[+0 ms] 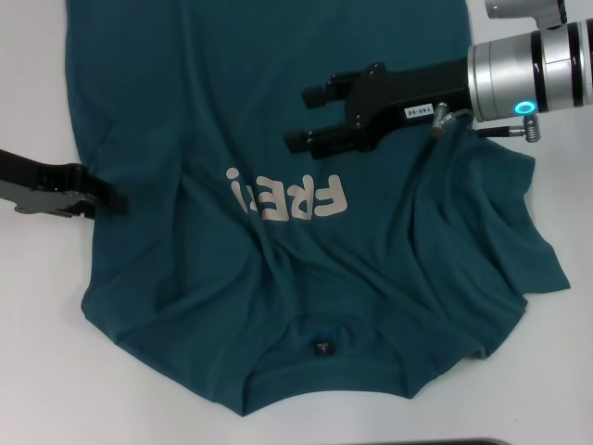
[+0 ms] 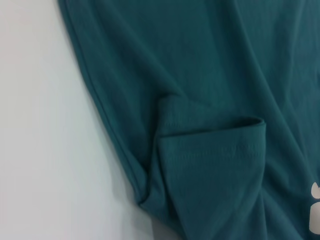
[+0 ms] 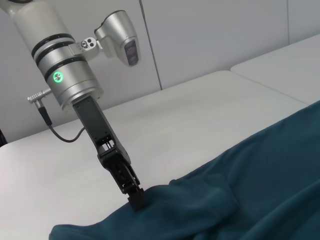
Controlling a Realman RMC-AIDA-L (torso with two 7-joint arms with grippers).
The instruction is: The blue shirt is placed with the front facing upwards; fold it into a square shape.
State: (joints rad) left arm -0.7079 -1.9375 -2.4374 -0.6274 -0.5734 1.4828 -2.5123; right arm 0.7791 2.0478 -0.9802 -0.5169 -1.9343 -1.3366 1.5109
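My left hand (image 1: 109,199) is at the left side edge of the blue shirt (image 1: 278,139), level with the cream lettering (image 1: 287,197), its fingertips closing on that edge; from my right wrist camera I see it (image 3: 136,197) closing on the cloth where a small fold rises. My right hand (image 1: 301,116) hovers over the chest just above the lettering, its two fingers spread apart and holding nothing. The one shirt lies front up on the white table (image 1: 37,371), collar and small black neck label (image 1: 322,349) nearest me. Its hem end runs out of my head camera's picture, so I cannot see it. The sleeve to the right of the lettering is rumpled. The left sleeve is doubled over onto the body, as my left wrist camera shows (image 2: 215,150).
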